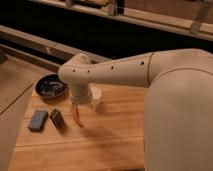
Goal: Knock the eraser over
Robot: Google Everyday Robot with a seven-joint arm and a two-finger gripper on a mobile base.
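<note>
As I watch the feed, the arm (125, 67) reaches in from the right edge of the frame and crosses to the centre left, where its wrist bends down over the wooden surface (110, 145). The gripper (78, 104) hangs from that wrist a little left of the middle of the frame, well above the boards. I cannot tell whether it is clenched or released. A thin orange-red stick (77, 119) shows directly under it, slanting down toward the right, and I cannot say whether the gripper touches it. The eraser (57, 119), a small, nearly black block, sits in the lower left part of the frame. It is to the left of the gripper and near it but clearly apart from it, and it is turned at a diagonal. I cannot judge whether it stands on an edge or lies flat. Just beside it, further left, a flat blue-grey block (38, 120) lies on the boards. A dark bowl (39, 85) with some greyish contents rests at the surface's upper left corner, above both blocks and left of the wrist.
</note>
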